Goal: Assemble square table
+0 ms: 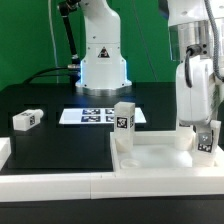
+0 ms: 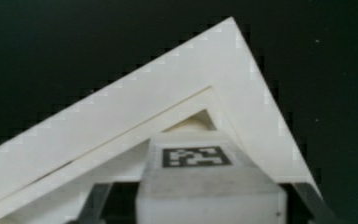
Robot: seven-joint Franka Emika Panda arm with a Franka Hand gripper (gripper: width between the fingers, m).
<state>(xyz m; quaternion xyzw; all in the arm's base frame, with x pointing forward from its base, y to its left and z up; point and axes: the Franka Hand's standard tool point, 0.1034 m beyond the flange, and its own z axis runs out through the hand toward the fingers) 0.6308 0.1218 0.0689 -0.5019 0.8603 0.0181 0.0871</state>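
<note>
Black table (image 1: 60,150), matte surface. Marker board (image 1: 95,115) lies flat near the far edge, about mid-width. One loose leg (image 1: 27,120) lies on its side toward the exterior view's left edge, well apart from the board. Square top (image 1: 150,155) rests flat at the near edge, toward the exterior view's right. White border bar (image 1: 50,185) runs along the near edge; a short white block (image 1: 4,152) sits at the near corner on the exterior view's left.

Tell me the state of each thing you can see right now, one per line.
Tabletop: flat on the table, rim up.
Mounted leg: upright on the tabletop.
Held leg: upright at a tabletop corner, in the hand.
Loose leg: lying on the table, apart from the tabletop.
Hand: closed on the held leg.
Marker board: flat on the table.
</note>
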